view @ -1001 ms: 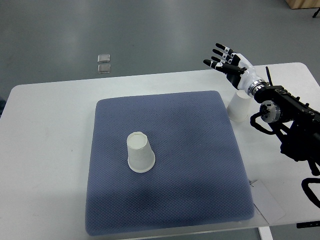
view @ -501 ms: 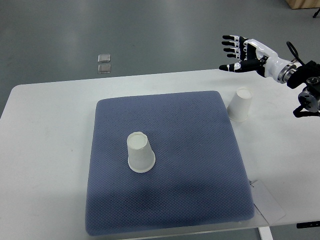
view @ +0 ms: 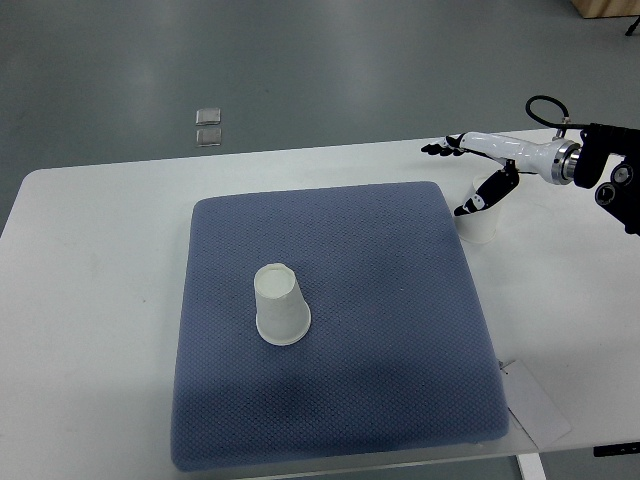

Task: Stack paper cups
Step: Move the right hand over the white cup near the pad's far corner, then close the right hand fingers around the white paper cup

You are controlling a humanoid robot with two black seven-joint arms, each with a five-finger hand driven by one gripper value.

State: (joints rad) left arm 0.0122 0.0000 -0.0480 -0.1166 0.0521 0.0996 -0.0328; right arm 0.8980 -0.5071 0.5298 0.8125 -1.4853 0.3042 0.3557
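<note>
- Top view shows our right hand [view: 478, 178] reaching in from the right edge of the table [view: 90, 260], fingers spread and holding nothing, right over the cup [view: 480, 222] that stands upside down on the bare tabletop just past the right edge of the blue mat [view: 330, 400].
- Its thumb points down beside that cup's left wall and the other fingers stretch out above and beyond it; whether any of them touches the paper we cannot tell.
- We judge the step to be the first grasp: the hand is bracketing this cup but has not closed on it.
- A second cup [view: 279, 306], also upside down, sits on the mat left of its middle, well apart from the first; we take it as the base of the stack.
- Next, we think, the fingers must close gently around the near cup's wall, since thin paper will crush, then lift it straight and carry it left across the mat.
- Room is good: the mat between the two cups is bare, so the path is free.
- Edges to mind: the near cup stands close to the table's far right corner, so a nudge could tip it toward the far edge.
- A paper tag [view: 538, 405] lies by the near right corner, out of the way.
- Our left arm does not show.
</note>
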